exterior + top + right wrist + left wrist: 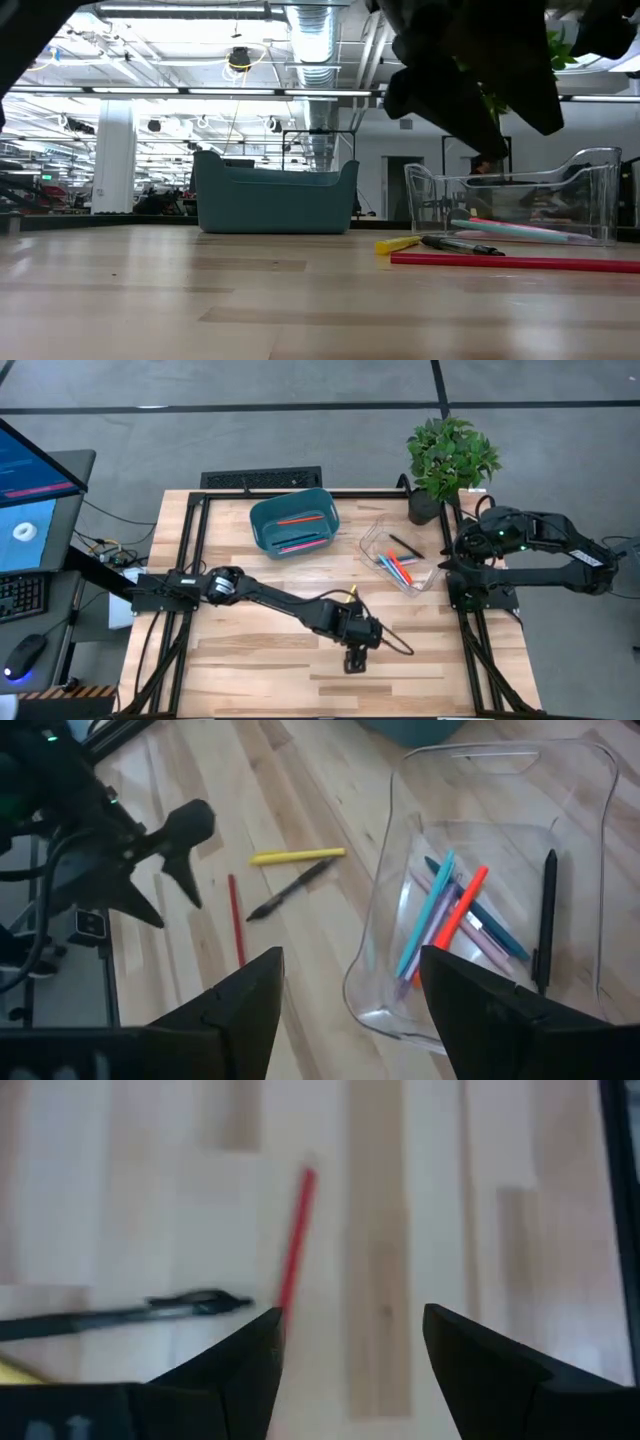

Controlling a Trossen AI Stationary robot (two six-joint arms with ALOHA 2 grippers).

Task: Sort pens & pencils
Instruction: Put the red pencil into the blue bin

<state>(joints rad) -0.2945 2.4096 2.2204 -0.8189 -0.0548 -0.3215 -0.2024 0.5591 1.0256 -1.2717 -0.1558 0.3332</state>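
Observation:
Three loose sticks lie flat on the wooden table: a red stick (295, 1240) (510, 262) (235, 920), a black pen (130, 1312) (290, 890) and a yellow stick (297, 855) (400, 243). My left gripper (350, 1330) (353, 658) hangs open above them, fingers pointing down, with the red stick's near end by one finger. The left arm hides these sticks in the high view. Red and pink sticks lie in the teal bin (293, 520). Teal, orange, blue, pink and black pens lie in the clear tray (500, 780) (372, 535). My right gripper (345, 980) hovers open over the tray's right end.
A potted plant (450, 455) stands at the table's far right corner, just behind the tray. The bin (275, 195) sits at the far middle. A black frame runs along the table's edges. Bare wood stretches across the near and left parts of the table (230, 660).

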